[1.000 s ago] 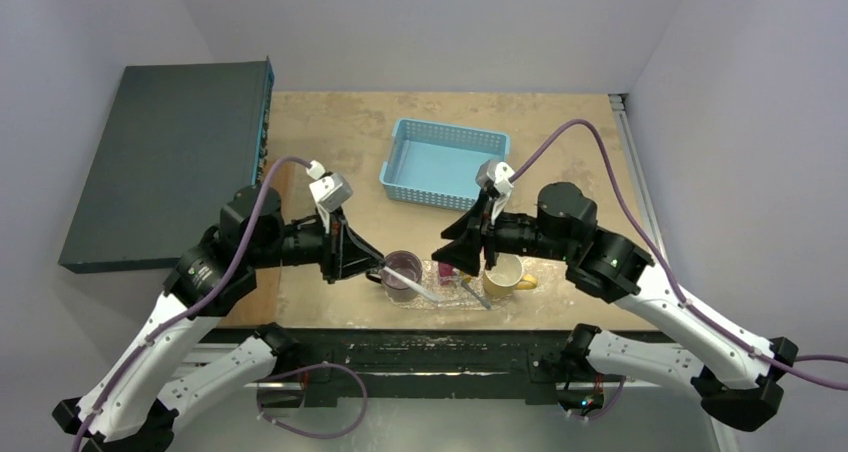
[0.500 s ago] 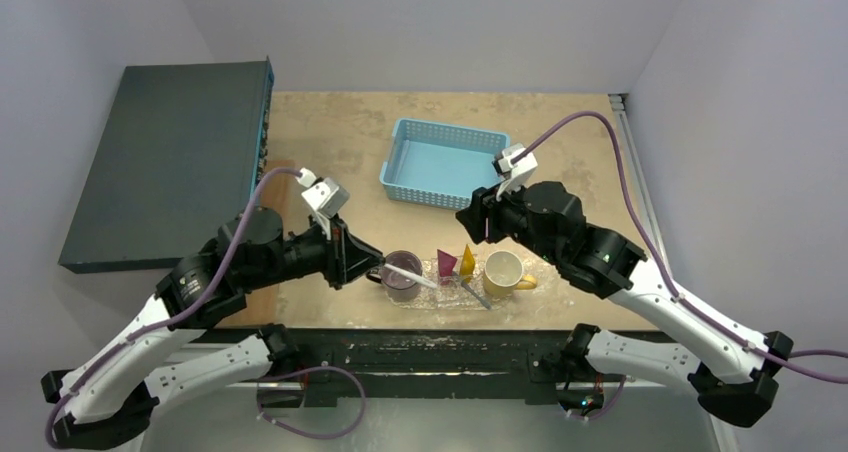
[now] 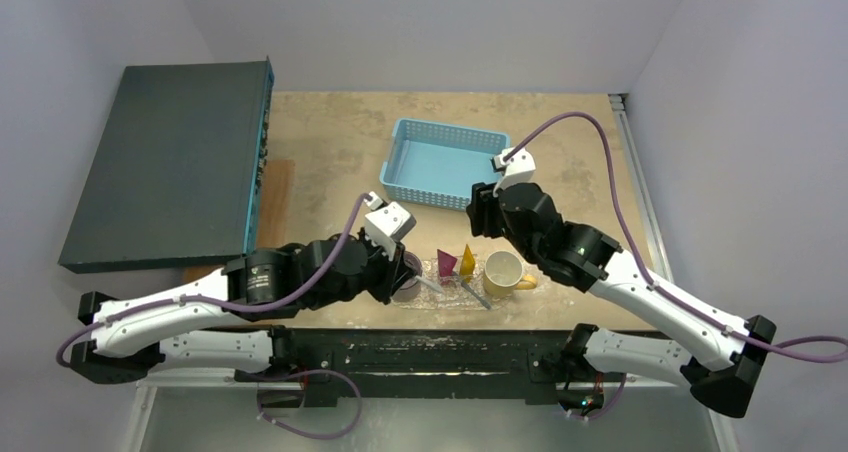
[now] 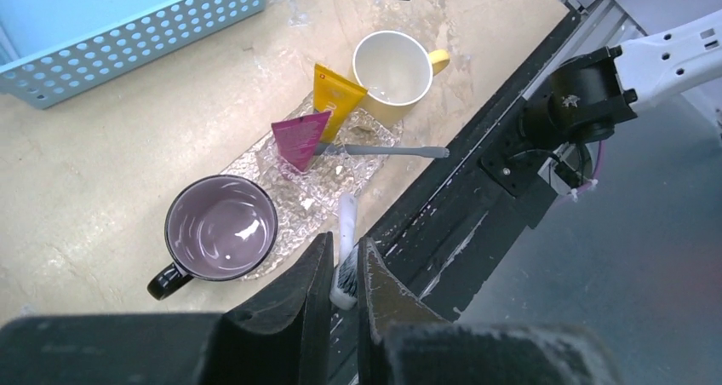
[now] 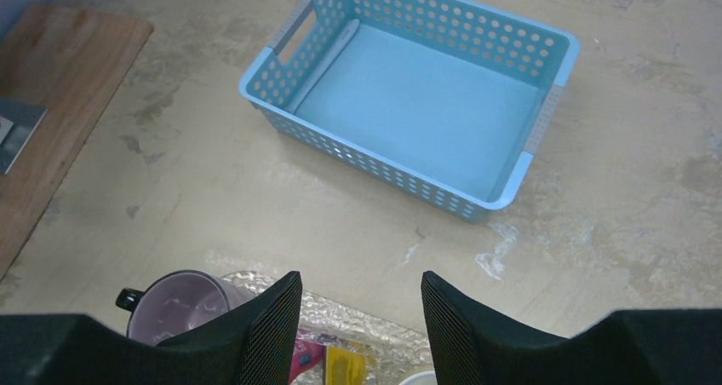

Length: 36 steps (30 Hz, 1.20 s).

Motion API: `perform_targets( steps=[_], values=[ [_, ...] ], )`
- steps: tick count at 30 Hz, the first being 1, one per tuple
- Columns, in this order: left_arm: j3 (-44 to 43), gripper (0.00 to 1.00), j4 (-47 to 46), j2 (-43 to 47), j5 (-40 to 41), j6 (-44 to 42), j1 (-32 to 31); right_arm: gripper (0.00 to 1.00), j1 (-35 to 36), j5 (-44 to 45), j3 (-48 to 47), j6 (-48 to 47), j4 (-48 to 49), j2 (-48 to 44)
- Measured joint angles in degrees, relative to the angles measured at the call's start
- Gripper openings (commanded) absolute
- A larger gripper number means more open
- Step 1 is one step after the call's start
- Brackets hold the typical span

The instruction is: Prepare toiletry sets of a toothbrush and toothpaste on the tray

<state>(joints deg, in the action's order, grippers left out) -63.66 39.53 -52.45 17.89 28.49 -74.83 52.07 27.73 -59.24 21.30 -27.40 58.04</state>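
Observation:
My left gripper is shut on the bristle end of a white toothbrush. Its handle points at the near edge of the crinkled clear tray, beside the purple mug. A magenta tube and a yellow tube sit side by side on the tray. A grey toothbrush lies next to them. My right gripper is open and empty, raised above the tray's far edge, between it and the basket. From above, the left gripper covers most of the purple mug.
A yellow mug stands at the tray's right end. The light-blue basket lies behind, with a thin pale stick along its left inner wall. A wooden board and a dark box are at left. The black rail runs along the table's front edge.
My right gripper has drawn back toward the basket, uncovering the two tubes. My left arm has dropped low and reached right, carrying the white toothbrush along.

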Motion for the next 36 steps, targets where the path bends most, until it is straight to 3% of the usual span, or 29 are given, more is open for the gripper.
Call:
perform_targets(
  steps=[9, 36],
  values=[
    [-0.68, 0.0, -1.97, -5.14, 8.15, 0.07, -4.48, 0.56, 0.0, 1.36, 2.49, 0.61, 0.09, -0.2],
    [-0.17, 0.0, -6.91, -14.86, 11.45, 0.5, -5.46, 0.58, 0.0, 1.53, 5.44, 1.14, 0.2, -3.34]
  ],
)
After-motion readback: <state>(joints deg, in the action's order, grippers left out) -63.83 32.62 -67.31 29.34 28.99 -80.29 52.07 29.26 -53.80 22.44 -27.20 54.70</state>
